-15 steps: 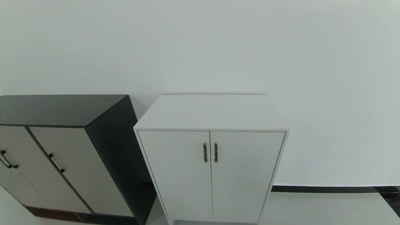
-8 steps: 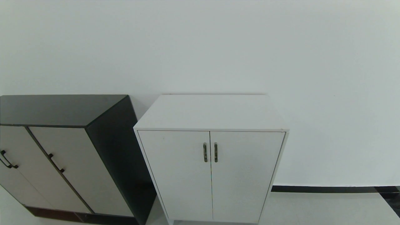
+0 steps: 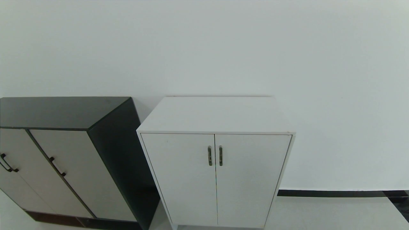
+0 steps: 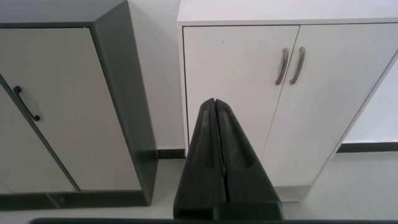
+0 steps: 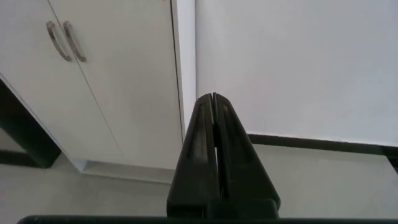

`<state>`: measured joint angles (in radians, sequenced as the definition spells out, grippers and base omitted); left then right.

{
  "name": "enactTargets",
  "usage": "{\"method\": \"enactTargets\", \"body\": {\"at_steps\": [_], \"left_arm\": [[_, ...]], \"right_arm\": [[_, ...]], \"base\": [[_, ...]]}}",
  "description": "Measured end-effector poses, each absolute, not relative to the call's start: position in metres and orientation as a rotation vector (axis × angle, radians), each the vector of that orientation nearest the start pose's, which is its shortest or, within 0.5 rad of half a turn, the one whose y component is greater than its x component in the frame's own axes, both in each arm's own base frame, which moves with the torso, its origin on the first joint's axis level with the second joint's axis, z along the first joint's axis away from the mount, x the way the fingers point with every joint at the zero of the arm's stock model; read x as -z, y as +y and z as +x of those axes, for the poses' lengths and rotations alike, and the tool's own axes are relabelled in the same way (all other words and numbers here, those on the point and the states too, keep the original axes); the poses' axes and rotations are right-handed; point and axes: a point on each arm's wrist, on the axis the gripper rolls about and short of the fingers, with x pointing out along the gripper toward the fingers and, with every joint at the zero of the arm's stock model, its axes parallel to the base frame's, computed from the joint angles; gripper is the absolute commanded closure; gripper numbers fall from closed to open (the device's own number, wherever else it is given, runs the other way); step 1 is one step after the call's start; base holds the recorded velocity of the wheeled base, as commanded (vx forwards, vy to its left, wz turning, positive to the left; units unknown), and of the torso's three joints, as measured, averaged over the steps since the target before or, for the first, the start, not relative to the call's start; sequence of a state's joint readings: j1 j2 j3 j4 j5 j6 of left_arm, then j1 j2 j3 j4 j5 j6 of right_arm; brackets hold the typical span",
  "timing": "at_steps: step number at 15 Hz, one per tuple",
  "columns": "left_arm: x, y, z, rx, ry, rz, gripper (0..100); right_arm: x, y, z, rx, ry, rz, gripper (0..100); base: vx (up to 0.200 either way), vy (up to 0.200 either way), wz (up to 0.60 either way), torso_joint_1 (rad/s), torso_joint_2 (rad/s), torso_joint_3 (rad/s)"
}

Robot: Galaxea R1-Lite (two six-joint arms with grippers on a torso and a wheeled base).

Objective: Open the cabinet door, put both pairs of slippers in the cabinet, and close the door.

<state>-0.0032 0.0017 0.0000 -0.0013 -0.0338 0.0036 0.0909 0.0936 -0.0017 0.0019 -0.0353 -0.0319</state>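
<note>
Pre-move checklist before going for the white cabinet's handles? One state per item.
1. White cabinet doors both shut, as the start state: ok.
2. Left handle and right handle side by side at the centre seam, nothing in front: ok.
3. Left gripper open for a grasp: not ok, it is shut.
4. Right gripper open for a grasp: not ok, it is shut.
5. Room for the left door to swing past the black cabinet: cannot tell.

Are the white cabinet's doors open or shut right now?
Shut. Both doors of the white cabinet lie flush, meeting at a thin centre seam, handles side by side.
</note>
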Motion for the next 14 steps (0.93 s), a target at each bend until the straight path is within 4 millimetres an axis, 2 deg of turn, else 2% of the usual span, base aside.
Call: {"method": "enactTargets", "body": {"at_steps": [5,14], "left_arm": [[-0.0756,-0.0007,-0.0227,0.037,0.000,0.004,100],[-0.0756,-0.0007,-0.0227,0.037,0.000,0.005,100]], "right_arm": [[-0.0776,-0.0005,-0.0182,0.053,0.063,-0.043,100],[-0.0759,-0.0008,-0.0227,0.031,0.003,-0.017,100]], "base": [[0.000,0.000,0.00,0.000,0.00,0.000],[0.000,0.000,0.00,0.000,0.00,0.000]]}}
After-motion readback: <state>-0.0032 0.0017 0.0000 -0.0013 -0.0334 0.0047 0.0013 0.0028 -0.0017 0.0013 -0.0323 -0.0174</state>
